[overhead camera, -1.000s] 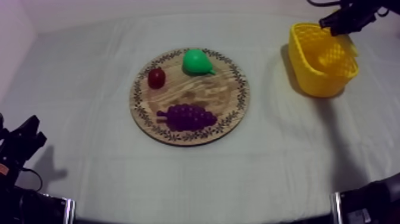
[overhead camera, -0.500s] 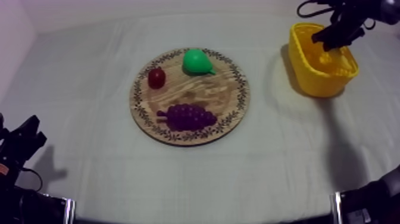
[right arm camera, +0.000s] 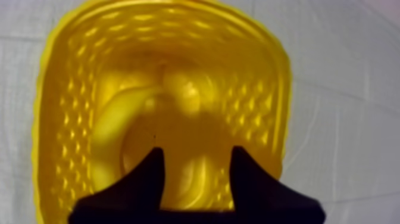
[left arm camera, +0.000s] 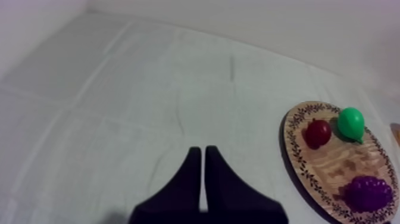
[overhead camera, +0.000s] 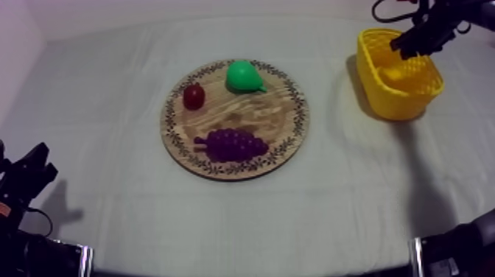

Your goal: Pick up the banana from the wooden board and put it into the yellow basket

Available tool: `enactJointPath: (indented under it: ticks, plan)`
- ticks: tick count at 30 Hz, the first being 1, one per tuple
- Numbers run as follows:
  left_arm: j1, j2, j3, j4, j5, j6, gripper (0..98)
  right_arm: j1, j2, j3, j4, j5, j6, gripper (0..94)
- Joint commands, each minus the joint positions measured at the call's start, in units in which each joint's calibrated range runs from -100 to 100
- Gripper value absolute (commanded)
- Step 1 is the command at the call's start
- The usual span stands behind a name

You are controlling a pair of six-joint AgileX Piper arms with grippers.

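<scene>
The banana (right arm camera: pixel 116 128) lies inside the yellow basket (right arm camera: pixel 53 71), curved along one wall. My right gripper (right arm camera: pixel 193 173) hangs open just above the basket's floor, with nothing between its fingers. From above, that gripper (overhead camera: pixel 404 46) is over the basket (overhead camera: pixel 401 99) at the table's far right. The round wooden board (overhead camera: pixel 291 118) in the middle carries a green pear (overhead camera: pixel 243 76), a small red fruit (overhead camera: pixel 194 96) and purple grapes (overhead camera: pixel 234 144). My left gripper (left arm camera: pixel 203 179) is shut on nothing and rests low at the left (overhead camera: pixel 44 162).
From the left wrist, the board (left arm camera: pixel 297 161) with its fruit lies off to the right, with bare cloth (left arm camera: pixel 149 101) between it and the gripper. Open cloth (overhead camera: pixel 353 191) separates board and basket. A pale wall runs along the table's far edge.
My right gripper dipped lower over the basket, then drew slightly up and right. The left arm and the fruit on the board have not moved.
</scene>
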Motion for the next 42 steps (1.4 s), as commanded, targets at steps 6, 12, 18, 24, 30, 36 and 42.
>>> enactJointPath:
  ticks: [6, 12, 18, 24, 30, 36, 42]
  plan:
    - [0.0, 0.0, 0.0, 0.0, 0.0, 0.0, 0.0, 0.9, -18.4, 7.2, -2.7, -3.8, 2.4, 3.0]
    - [0.0, 0.0, 0.0, 0.0, 0.0, 0.0, 0.0, 1.3, -38.1, 20.7, -6.8, -9.0, 5.5, 0.9]
    - [0.0, 0.0, 0.0, 0.0, 0.0, 0.0, 0.0, 1.5, -57.0, 35.9, -11.5, -13.2, 8.4, 0.6]
    - [0.0, 0.0, 0.0, 0.0, 0.0, 0.0, 0.0, 2.8, -74.0, 51.4, -16.7, -17.3, 12.5, 0.5]
    - [0.0, 0.0, 0.0, 0.0, 0.0, 0.0, 0.0, 3.7, -86.5, 64.1, -18.4, -20.4, 12.2, 0.5]
    - [0.0, 0.0, 0.0, 0.0, 0.0, 0.0, 0.0, 4.8, -95.1, 75.3, -16.6, -24.3, 7.7, 0.5]
    - [0.0, 0.0, 0.0, 0.0, 0.0, 0.0, 0.0, 5.1, -101.4, 79.7, -13.3, -22.7, 2.0, 0.4]
